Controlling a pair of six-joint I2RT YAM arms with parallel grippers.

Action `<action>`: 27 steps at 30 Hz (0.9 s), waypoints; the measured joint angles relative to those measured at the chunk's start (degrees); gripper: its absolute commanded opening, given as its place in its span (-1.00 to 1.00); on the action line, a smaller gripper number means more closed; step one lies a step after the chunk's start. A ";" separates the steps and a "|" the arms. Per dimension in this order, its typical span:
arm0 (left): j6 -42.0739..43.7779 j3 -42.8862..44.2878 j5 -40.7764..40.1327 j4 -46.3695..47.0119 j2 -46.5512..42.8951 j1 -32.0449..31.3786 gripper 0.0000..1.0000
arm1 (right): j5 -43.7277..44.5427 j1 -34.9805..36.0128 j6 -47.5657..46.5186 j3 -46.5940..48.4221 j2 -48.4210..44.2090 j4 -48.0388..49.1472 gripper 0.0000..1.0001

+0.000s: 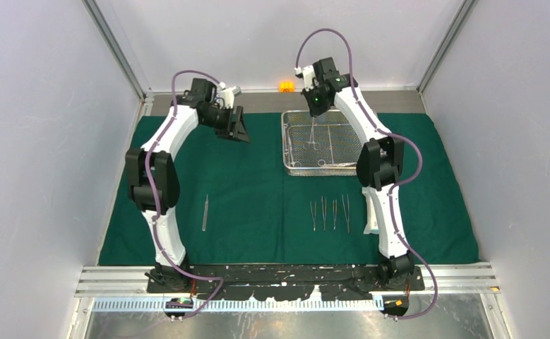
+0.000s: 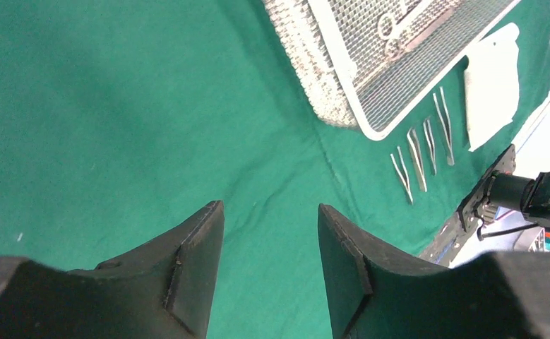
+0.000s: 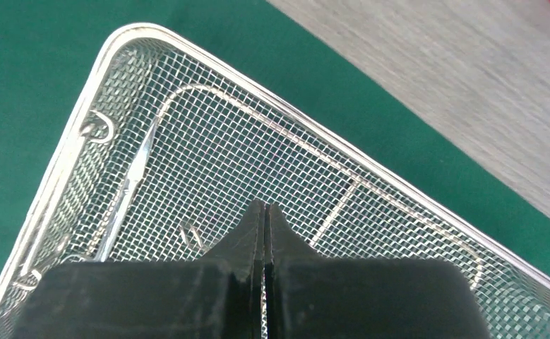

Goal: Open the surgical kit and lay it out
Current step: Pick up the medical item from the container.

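Upper centre of the overhead view: wire-mesh tray (image 1: 337,138), resting on the spread green cloth wrap (image 1: 258,198).

- Contents: several slim instruments, more than one lying along the tray's left side in the right wrist view.
- Right gripper (image 3: 265,212): above the tray, fingers pressed together. A ring-handled instrument hangs from them.
- Left gripper (image 2: 270,212): spread and holding nothing, over bare cloth at the tray's left.
- Laid out: a row of four instruments (image 1: 330,213) at lower centre, and a single instrument (image 1: 205,212) well apart at lower left. The white packet (image 2: 494,85) lies just beside the row.

Step judged in hand: fetching an instrument from the tray.

Handling notes:
- Keep the right fingers shut until the instrument is laid down.
- Lift gently, since thin steel on mesh may skate or snag.
- Lift above the rim before moving toward the row.
- Set it parallel to the others, apart from its neighbours.
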 measured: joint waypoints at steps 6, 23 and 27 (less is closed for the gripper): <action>-4.66 0.37 2.78 11.96 1.75 -5.60 -0.04 | 0.00 0.00 0.44 -1.22 -3.89 0.94 -0.99; -7.26 17.14 6.88 33.81 19.63 -15.76 -0.13 | -0.44 -0.02 2.29 -6.10 -4.39 2.21 -0.99; -5.22 17.14 6.86 35.89 21.31 -15.80 -0.12 | -0.87 -0.22 2.99 -6.21 -4.42 2.27 -0.99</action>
